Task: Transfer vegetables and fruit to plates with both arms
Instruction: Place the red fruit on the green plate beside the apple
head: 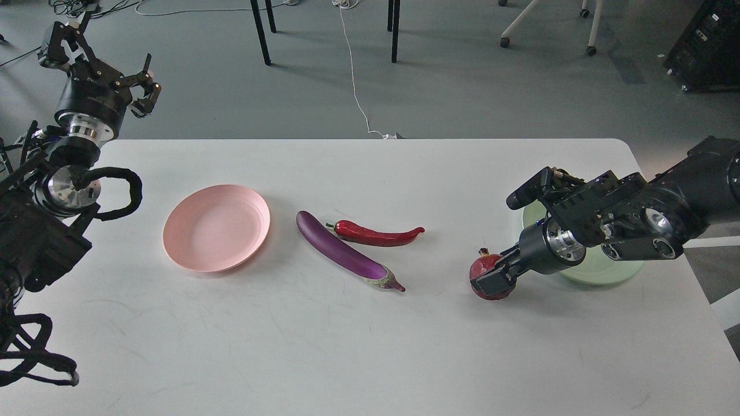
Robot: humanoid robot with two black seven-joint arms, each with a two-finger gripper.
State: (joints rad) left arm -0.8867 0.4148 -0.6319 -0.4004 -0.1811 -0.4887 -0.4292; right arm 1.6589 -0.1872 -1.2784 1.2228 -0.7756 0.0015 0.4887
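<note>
The pink plate (217,227) lies empty on the left of the white table (347,346). The purple eggplant (341,251) and the red chili (378,234) lie side by side in the middle. The dark red fruit (483,267) rests on the table left of the mint green plate (601,273), which my right arm mostly hides. The yellow-green fruit is hidden behind that arm. My right gripper (491,281) is down on the dark red fruit; its fingers are too dark to tell apart. My left gripper (101,69) is open and empty, raised beyond the table's far left corner.
The table's right edge runs close beside the green plate. Chair and table legs (260,29) and a white cable (352,69) are on the floor behind the table. A black case (708,46) stands at the far right.
</note>
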